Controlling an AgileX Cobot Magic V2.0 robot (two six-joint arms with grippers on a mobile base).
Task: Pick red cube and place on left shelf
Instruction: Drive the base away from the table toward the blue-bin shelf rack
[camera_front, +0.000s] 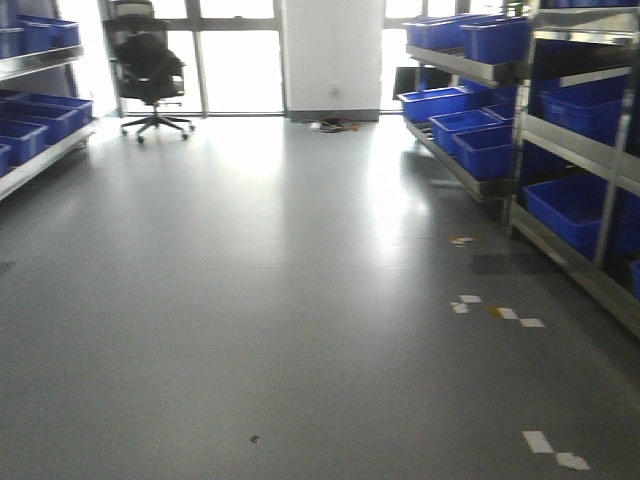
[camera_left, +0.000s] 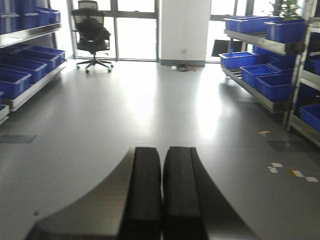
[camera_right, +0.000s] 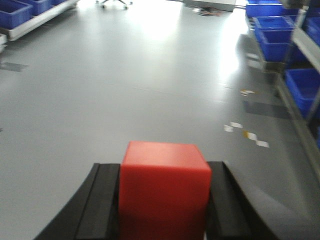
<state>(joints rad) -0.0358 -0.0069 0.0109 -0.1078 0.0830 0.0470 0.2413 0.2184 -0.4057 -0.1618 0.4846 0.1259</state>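
Observation:
My right gripper (camera_right: 164, 172) is shut on the red cube (camera_right: 164, 185), which sits between its two black fingers and is held above the grey floor. My left gripper (camera_left: 162, 152) is shut and empty, its black fingers pressed together. The left shelf (camera_front: 40, 150) is a steel rack with dark blue crates along the left wall; it also shows in the left wrist view (camera_left: 30, 70) and at the top left of the right wrist view (camera_right: 30, 15). Neither gripper shows in the front view.
A second steel rack with blue crates (camera_front: 560, 150) lines the right side. A black office chair (camera_front: 150, 70) stands at the far windows beside a white pillar (camera_front: 332, 55). White tape marks (camera_front: 500, 312) lie on the grey floor at the right.

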